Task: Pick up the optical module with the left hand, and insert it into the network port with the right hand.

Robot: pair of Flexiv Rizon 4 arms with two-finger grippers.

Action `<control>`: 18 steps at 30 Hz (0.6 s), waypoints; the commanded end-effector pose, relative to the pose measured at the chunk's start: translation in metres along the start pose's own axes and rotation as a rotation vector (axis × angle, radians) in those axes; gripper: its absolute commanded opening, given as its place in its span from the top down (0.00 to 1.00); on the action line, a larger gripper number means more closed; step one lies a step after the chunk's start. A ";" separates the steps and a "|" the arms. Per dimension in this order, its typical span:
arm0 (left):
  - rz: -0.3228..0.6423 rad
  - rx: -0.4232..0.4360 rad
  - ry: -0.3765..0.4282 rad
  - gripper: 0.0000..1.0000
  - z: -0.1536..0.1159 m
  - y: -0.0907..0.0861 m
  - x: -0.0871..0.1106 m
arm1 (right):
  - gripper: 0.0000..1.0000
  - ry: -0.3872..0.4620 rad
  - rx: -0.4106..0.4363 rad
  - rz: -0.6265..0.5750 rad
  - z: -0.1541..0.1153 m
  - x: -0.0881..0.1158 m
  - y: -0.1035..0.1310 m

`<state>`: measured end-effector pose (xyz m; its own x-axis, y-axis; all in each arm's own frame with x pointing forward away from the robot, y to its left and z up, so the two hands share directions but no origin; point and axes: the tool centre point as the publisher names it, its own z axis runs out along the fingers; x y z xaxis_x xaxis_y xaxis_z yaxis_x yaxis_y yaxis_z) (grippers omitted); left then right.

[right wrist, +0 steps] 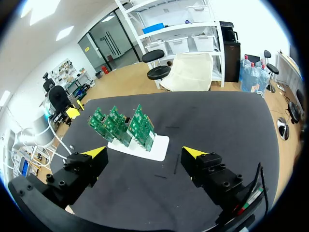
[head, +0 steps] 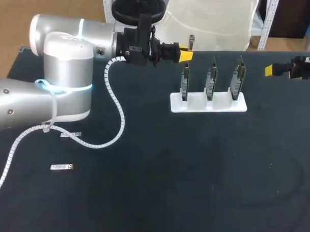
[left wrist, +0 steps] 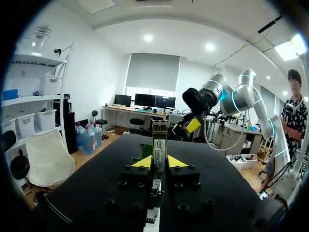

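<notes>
Over at the far side of the table (head: 193, 188), the left gripper (head: 183, 55) is clamped on the optical module (head: 191, 40), holding it upright between its yellow tips, just left of the white stand (head: 196, 103) with its three green circuit boards (head: 211, 77). The right gripper (head: 271, 70) sits off to the far right, fingers spread wide with nothing in them. So the pickup looks done and the handover is the step in hand. Next, the right one probably has to come across, grab the free upper end of the module squarely, and only then line it up with a port on one of the boards. Two spare modules (head: 61, 167) lie near left, untouched.
</notes>
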<state>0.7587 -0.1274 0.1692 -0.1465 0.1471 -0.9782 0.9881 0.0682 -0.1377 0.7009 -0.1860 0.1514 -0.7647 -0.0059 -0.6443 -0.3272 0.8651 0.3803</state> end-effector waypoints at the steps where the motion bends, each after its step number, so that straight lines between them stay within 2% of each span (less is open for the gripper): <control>1: 0.002 -0.006 -0.005 1.00 0.000 -0.002 0.001 | 0.00 0.010 -0.007 -0.050 -0.003 -0.012 -0.004; 5: 0.002 -0.006 -0.005 1.00 0.000 -0.002 0.001 | 0.00 0.015 -0.073 -0.187 -0.007 -0.033 -0.007; 9: 0.002 -0.006 -0.005 1.00 0.000 -0.002 0.001 | 0.00 0.043 -0.175 -0.323 -0.005 -0.051 -0.004; 18: 0.002 -0.006 -0.005 1.00 0.000 -0.002 0.001 | 0.00 0.129 -0.380 -0.565 0.012 -0.075 0.016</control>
<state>0.7586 -0.1274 0.1692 -0.1469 0.1477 -0.9781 0.9880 0.0690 -0.1379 0.7412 -0.1708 0.2008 -0.5328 -0.4159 -0.7370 -0.6819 0.7267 0.0829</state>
